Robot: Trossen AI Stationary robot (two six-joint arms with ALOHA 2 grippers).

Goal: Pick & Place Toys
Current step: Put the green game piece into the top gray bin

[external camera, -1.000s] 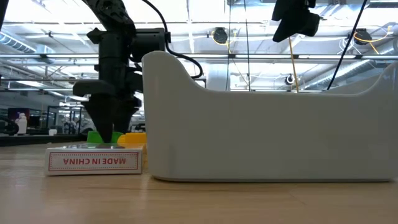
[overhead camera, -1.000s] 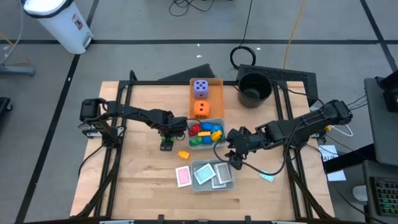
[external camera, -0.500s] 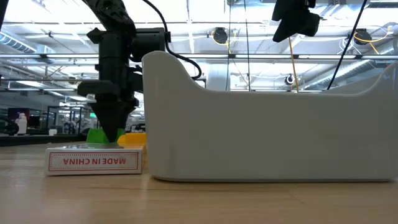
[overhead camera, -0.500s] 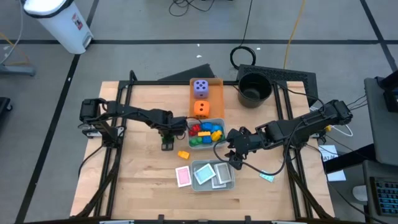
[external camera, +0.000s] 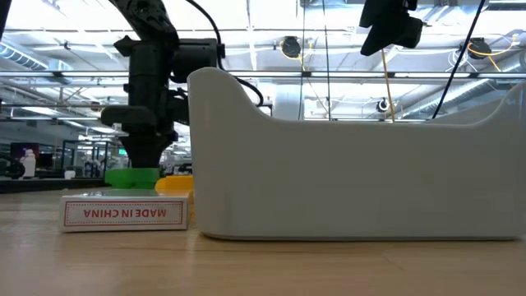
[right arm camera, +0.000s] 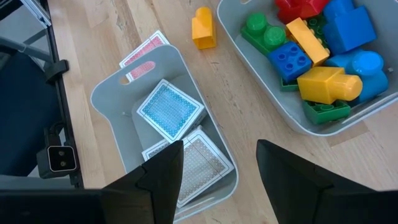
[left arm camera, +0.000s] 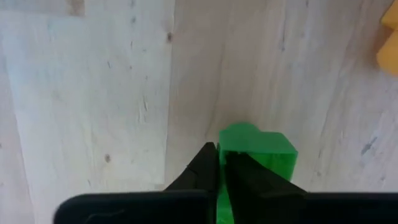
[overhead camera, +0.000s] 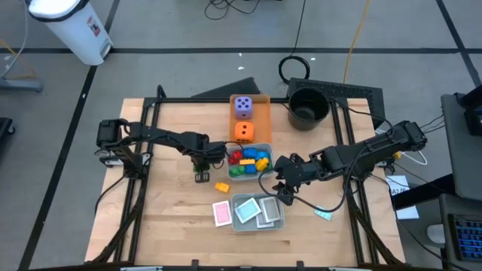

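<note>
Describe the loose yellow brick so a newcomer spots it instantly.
Start at the grey tray of bricks mid-table. Just outside its near-left corner, on bare wood, lies the yellow brick, with the pink card on the near side of it. It's the only yellow brick outside a tray.

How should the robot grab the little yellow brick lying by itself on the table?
Probably from straight above, pinching the two long flat sides of the yellow brick below its stud. It lies alone on bare wood between the brick tray and the card tray, so open fingers should fit on both sides.

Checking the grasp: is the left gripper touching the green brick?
Touching. The left wrist view shows the left gripper shut against the green brick; the low view agrees.
</note>
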